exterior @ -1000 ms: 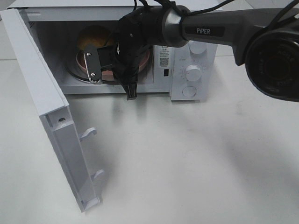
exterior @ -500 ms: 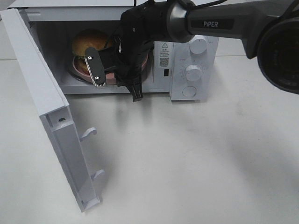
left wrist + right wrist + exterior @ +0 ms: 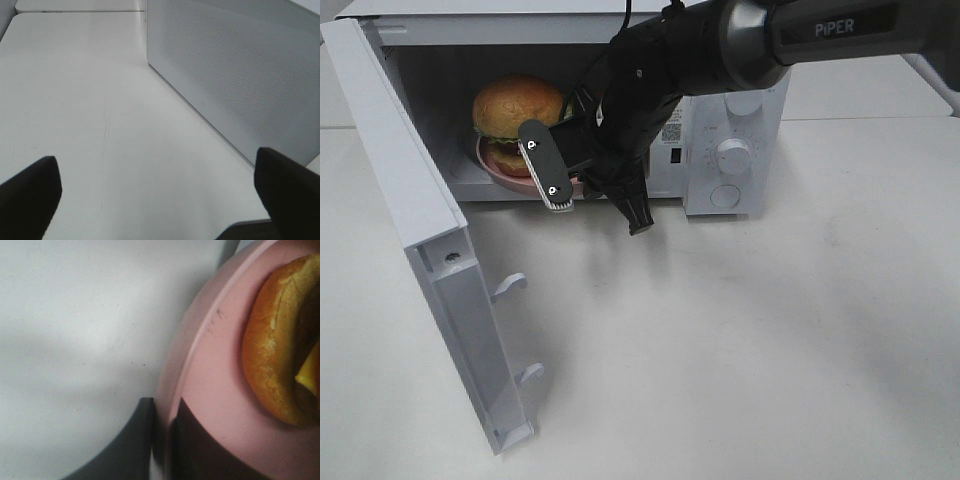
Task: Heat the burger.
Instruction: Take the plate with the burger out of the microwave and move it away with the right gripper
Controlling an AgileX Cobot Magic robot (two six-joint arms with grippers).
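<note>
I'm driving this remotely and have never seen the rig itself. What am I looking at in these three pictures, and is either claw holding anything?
The high view looks down on a white table with a white microwave oven, its door swung open. Inside sits a burger with a glossy golden-brown bun and green lettuce on a round pink plate.

The dark arm marked PIPER ends in the right gripper, at the oven's mouth. Its own camera, looking along the fingers, shows the jaws pinched on the pink plate's rim, with the bun beside them. So it holds the plate, not the burger.

The other close-up comes from the left arm's camera: the left gripper stands wide open and empty over bare table, beside the oven's perforated open door.
</note>
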